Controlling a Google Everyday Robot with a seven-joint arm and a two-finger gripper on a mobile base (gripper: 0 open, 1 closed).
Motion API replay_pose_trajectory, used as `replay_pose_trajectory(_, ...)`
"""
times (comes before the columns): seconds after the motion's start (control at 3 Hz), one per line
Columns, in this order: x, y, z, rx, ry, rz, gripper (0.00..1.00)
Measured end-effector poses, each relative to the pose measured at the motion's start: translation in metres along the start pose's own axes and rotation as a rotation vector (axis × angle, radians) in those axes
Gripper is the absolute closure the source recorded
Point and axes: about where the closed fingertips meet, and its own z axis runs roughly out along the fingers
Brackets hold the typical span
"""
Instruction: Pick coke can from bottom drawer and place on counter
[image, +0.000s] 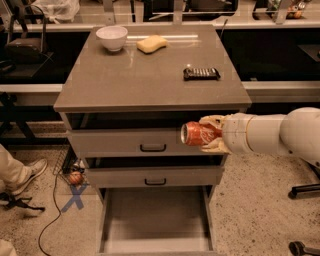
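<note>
My gripper (211, 134) comes in from the right on a thick white arm and is shut on the coke can (198, 134), a red can held on its side with its silver end pointing left. The can hangs in the air in front of the top drawer, just below the front edge of the counter (145, 75). The bottom drawer (155, 220) is pulled fully out below, its flat grey floor bare.
On the counter are a white bowl (111, 37), a yellow sponge (151, 44) and a dark bar-shaped packet (201, 73). Two shallower drawers with black handles (153, 148) sit above the bottom one. A small red-orange ball (75, 178) and a person's shoe (25, 175) lie on the floor at left.
</note>
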Motion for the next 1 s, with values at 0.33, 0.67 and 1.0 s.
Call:
replay_pose_trajectory(0.33, 0.002, -0.011, -0.003, 0.001, 0.000, 0.013, 1.00)
replay_pose_trajectory(0.67, -0.001, -0.042, -0.019, -0.007, 0.012, 0.009, 1.00)
replay_pose_trajectory(1.0, -0.007, -0.090, -0.038, -0.033, 0.043, 0.005, 1.00)
